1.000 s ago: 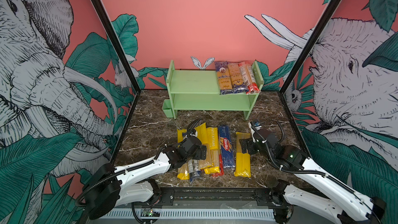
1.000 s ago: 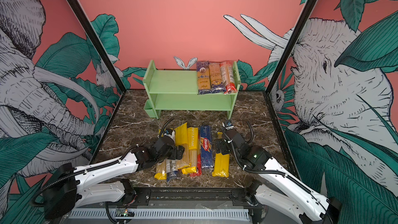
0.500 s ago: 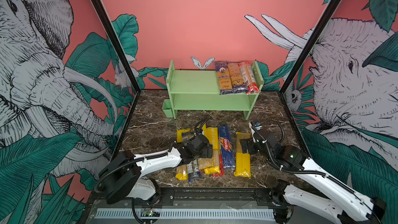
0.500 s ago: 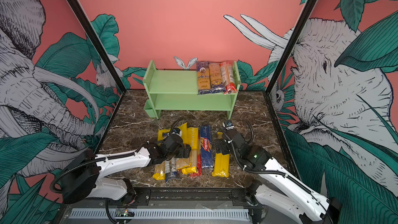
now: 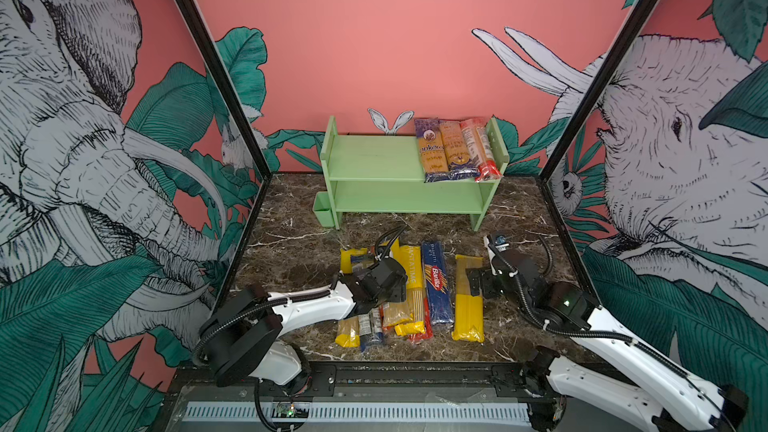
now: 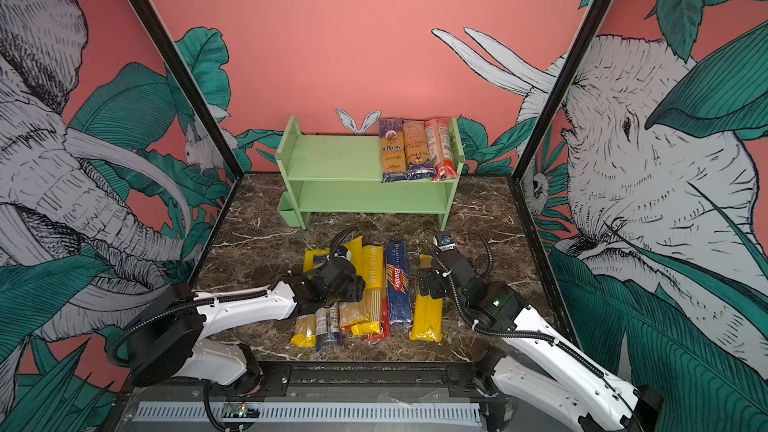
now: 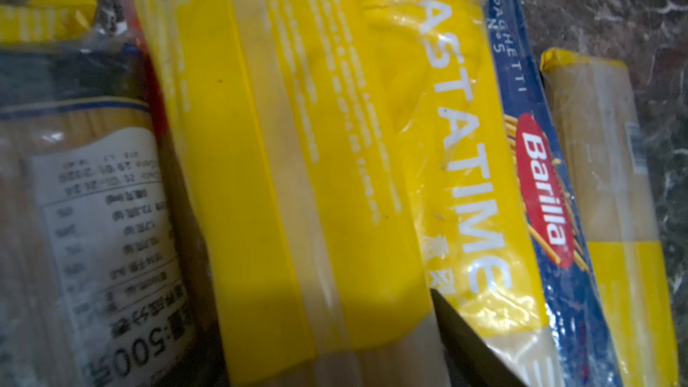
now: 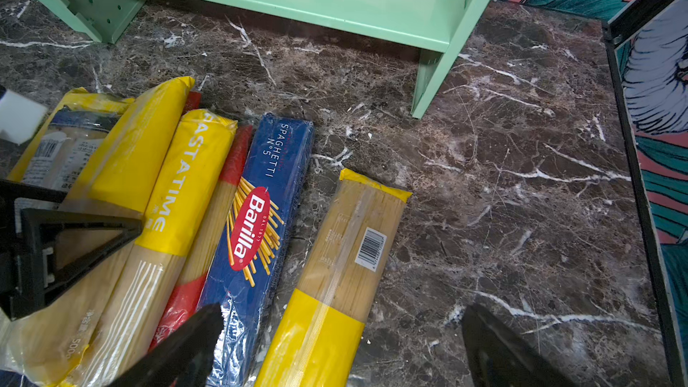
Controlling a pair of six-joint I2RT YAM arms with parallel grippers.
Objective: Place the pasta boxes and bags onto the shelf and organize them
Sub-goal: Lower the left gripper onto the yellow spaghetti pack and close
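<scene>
left hand (image 5: 388,286) low on the pasta pile (image 5: 415,284), finger (image 7: 465,333) against a yellow pack (image 7: 283,143), grip unclear, right hand (image 5: 478,282) wide open, empty, over a lone pack (image 5: 468,313), shelf (image 5: 374,155) well ahead of both, three packs (image 5: 453,147) atop

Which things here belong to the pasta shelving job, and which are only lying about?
Job: green shelf, three packs on its top tier, Barilla pack, PASTATIME pack, lone yellow-ended pack, rest of the heap.
Not job: marble tabletop, mural walls.
</scene>
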